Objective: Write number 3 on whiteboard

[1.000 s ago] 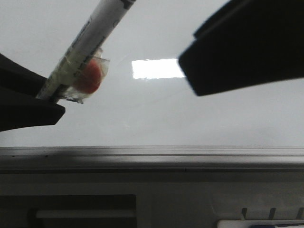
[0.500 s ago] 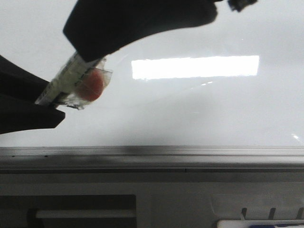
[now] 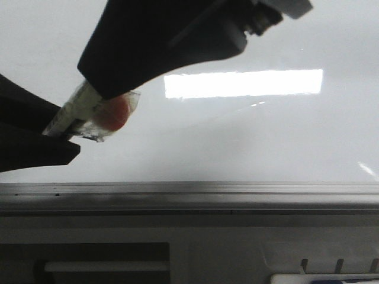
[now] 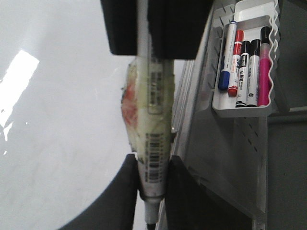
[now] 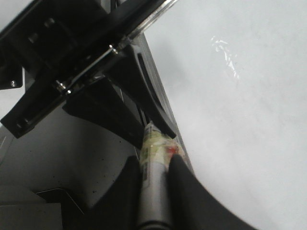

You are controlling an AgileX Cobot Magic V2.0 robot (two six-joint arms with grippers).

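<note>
A white wall-mounted tray (image 4: 242, 111) sits well off to one side of the left gripper (image 4: 152, 170), on a grey perforated panel (image 4: 225, 158). The tray holds five markers standing side by side: a blue-capped one (image 4: 226, 57), a red one (image 4: 236, 64), two black-capped ones (image 4: 248, 72) and a pink one (image 4: 265, 72).

The left gripper's fingers (image 4: 125, 191) press on both sides of a white marker pen (image 4: 153, 143), barcode label showing, with a red patch under clear tape (image 4: 129, 108) wrapped on the barrel. The right gripper (image 5: 156, 165) closes its dark fingers (image 5: 180, 167) on the same pen (image 5: 154, 184) from the opposite end. In the front view the right arm (image 3: 172, 41) crosses above the pen (image 3: 74, 109), and the left gripper (image 3: 35, 139) clamps its lower end.

The whiteboard (image 3: 254, 139) lies directly behind and beneath both grippers, glossy pale grey-white, with a bright rectangular light reflection (image 3: 243, 83) beside the right arm. A grey metal rail (image 3: 189, 195) runs along its near edge. No marker line of the number 3 can be made out on the board in any view; the pen's tip position relative to the board cannot be told.
</note>
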